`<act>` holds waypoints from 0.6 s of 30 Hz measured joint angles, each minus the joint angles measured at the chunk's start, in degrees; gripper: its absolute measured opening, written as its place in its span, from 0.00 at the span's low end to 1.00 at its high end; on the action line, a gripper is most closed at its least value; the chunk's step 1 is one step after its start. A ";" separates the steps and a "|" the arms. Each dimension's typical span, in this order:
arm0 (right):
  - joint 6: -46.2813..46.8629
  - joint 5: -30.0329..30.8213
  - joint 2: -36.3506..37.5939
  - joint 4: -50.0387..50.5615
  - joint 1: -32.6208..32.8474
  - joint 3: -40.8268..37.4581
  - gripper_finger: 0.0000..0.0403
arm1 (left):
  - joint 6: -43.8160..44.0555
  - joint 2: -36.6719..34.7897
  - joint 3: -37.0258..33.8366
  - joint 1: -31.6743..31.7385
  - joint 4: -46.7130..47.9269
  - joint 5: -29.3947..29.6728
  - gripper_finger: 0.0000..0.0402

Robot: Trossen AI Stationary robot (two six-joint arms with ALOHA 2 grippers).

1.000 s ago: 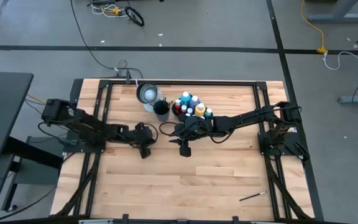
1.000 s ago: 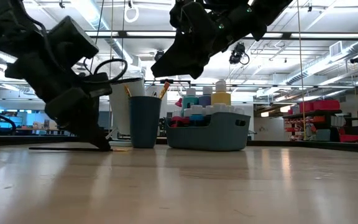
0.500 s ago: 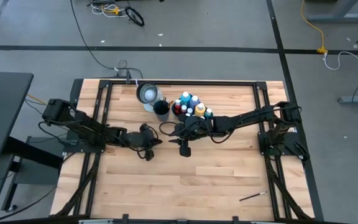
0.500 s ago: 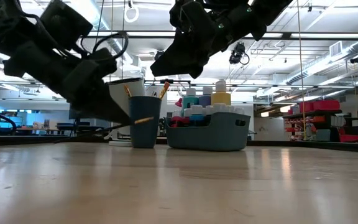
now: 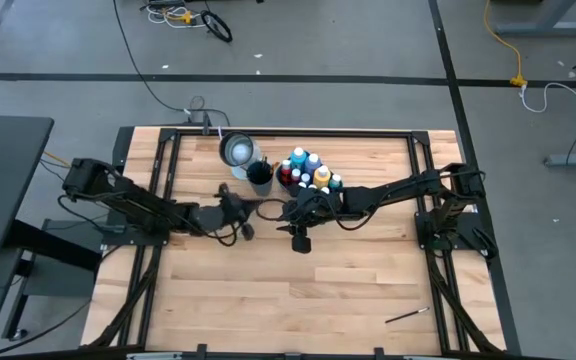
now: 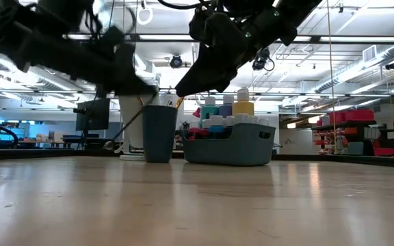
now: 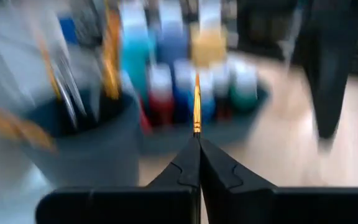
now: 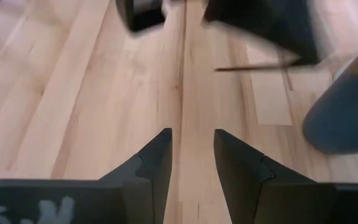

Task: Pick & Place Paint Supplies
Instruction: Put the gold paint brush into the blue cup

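the left gripper [image 7: 198, 146] was clamped on a brush [image 7: 197, 106] jutting ahead of its jaws toward the cup [image 7: 82, 143] (light, thin, prone to pivot, best pinched mid-handle), while the right gripper [image 8: 191, 149] waited, jaws apart.

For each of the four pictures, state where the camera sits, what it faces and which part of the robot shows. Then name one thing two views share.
High view: overhead, facing down on the table; both arms show.
Low view: table height, facing the dark blue cup and teal tray; arms above.
Left wrist view: behind the left gripper, shut on a brush, facing the paint bottles.
Right wrist view: behind the open right gripper, facing tabletop.
Shared: cup and tray in low and left wrist views.
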State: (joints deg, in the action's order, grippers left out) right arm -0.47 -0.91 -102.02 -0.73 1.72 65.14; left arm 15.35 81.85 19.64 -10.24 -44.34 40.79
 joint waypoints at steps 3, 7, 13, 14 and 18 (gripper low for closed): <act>0.00 0.00 0.00 0.30 0.00 0.00 0.30 | -7.92 -2.50 0.08 0.07 -8.95 3.78 0.01; -0.02 0.00 0.00 0.42 0.00 0.00 0.30 | -20.50 -4.80 0.09 0.55 -21.13 7.23 0.02; -0.13 0.00 0.00 0.33 0.00 0.00 0.30 | -28.21 -5.54 0.09 5.75 -30.22 3.94 0.01; -0.13 0.00 0.00 0.32 0.00 0.00 0.30 | -27.86 -5.52 0.09 7.07 -30.23 2.17 0.02; -0.37 0.00 0.00 0.13 0.00 0.00 0.30 | -24.19 -4.86 0.09 12.48 -30.05 -4.06 0.01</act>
State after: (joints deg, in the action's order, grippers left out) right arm -0.84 -0.91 -102.02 -0.60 1.72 65.14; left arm -8.84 76.99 19.73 2.24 -74.39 36.73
